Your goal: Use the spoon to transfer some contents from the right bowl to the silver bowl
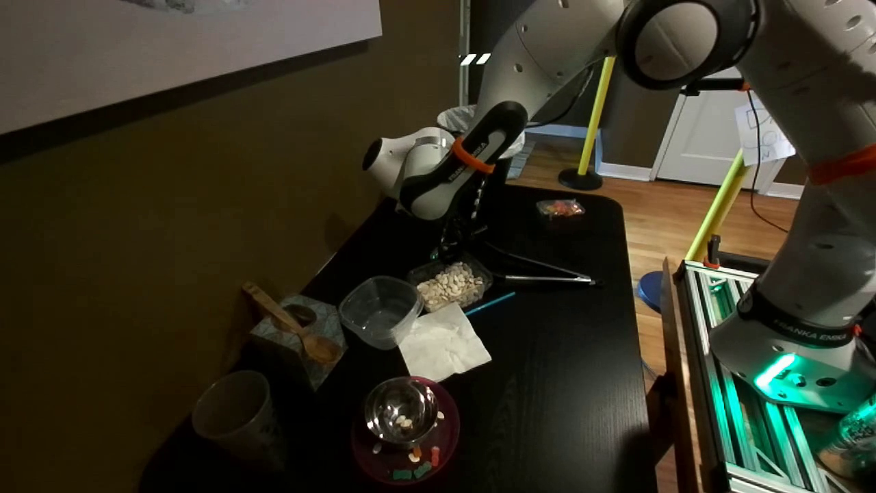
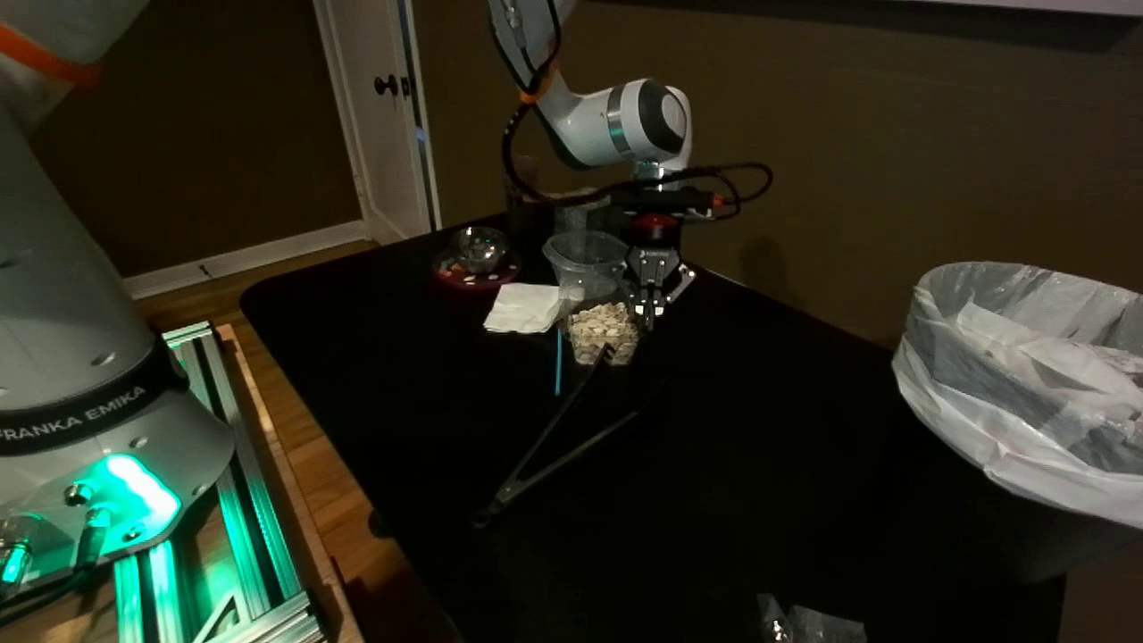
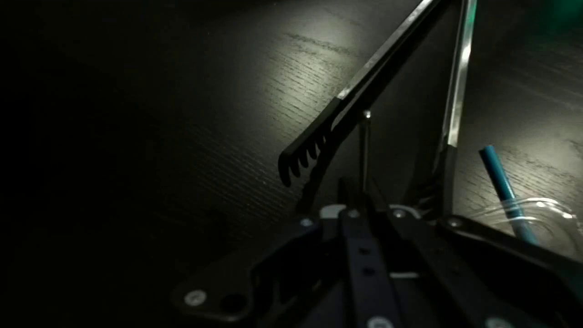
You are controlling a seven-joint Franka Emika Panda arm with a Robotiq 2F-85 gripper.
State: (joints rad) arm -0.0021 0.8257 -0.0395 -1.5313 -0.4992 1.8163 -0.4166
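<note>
Slim handle, loose bits: the pinch must resist twisting

The fingers (image 2: 658, 296) look clenched on what I take to be the metal spoon (image 3: 364, 148); only its thin handle shows in the wrist view, and its scoop is hidden. They are just beside the clear tub (image 1: 486, 277) of pale bits (image 1: 450, 284); whether they touch it, I cannot tell. The spoon should be light and stiff but smooth and narrow, so it may roll in the pinch once a load sits off-centre. A hold low on the handle, nearer the scoop, would steady it best. The bits look dry and loose, likely to spill if tilted. The tub seems thin plastic and could slide if pushed. The silver bowl (image 1: 383, 400), with a few bits inside, stands on a red plate (image 1: 448, 438); probably slick, it is better left ungripped.
</note>
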